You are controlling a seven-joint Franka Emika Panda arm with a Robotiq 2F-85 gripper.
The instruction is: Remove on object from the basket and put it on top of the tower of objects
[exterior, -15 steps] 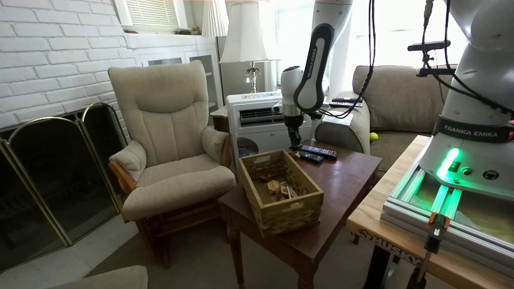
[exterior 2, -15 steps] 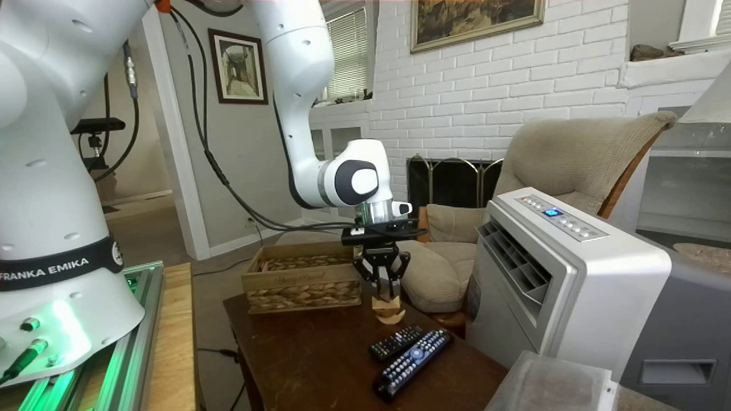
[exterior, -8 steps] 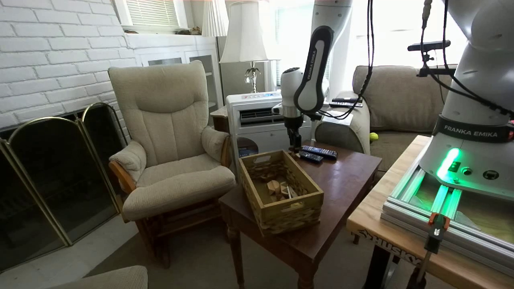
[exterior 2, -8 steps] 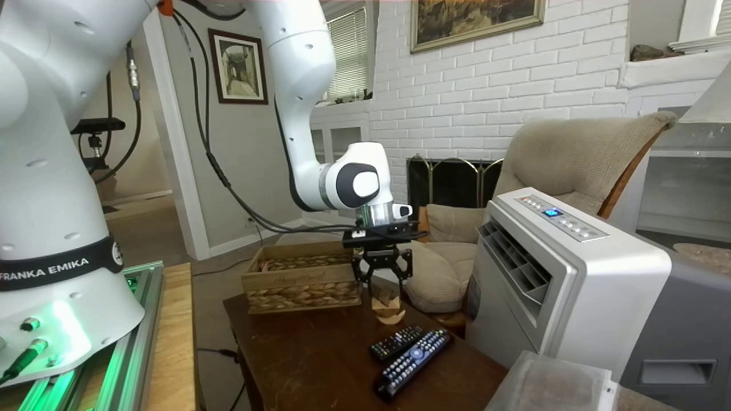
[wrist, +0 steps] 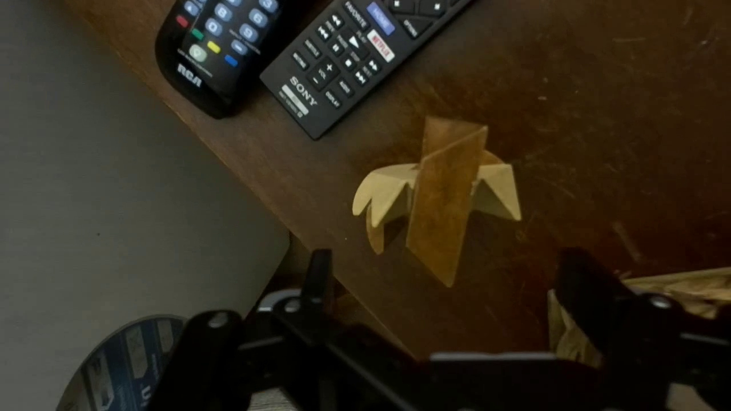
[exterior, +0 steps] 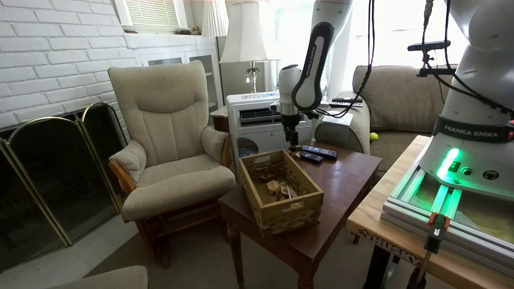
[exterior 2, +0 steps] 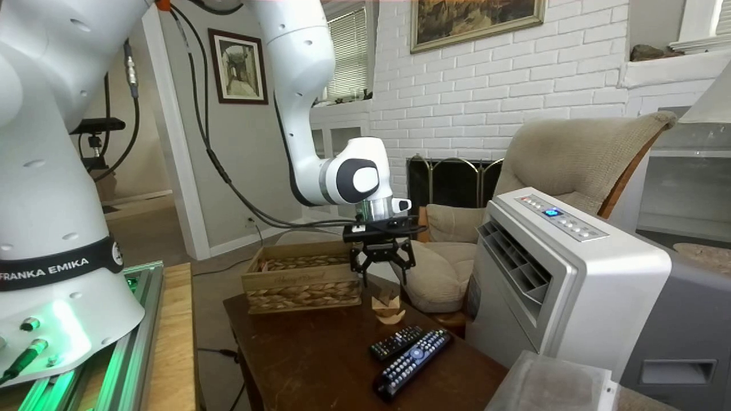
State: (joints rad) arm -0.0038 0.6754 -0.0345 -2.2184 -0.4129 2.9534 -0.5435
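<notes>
At left on the table (exterior 2: pixel 308 354), the basket (exterior 2: pixel 302 295) stood with wooden pieces (exterior: pixel 273 186) inside. To its right my pincer (exterior 2: pixel 385 281), spread wide, hung just above the small tower (exterior 2: pixel 387 308). Farther right, two remotes (exterior 2: pixel 412 364) lay side by side.

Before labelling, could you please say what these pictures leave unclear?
In an exterior view: angular tan wooden blocks in the brown rectangular woven basket, too small to count.
Wrist view: basket, cut off by right edge; pale pointed wooden tower pieces, partly hidden by a brown wooden slab.
</notes>
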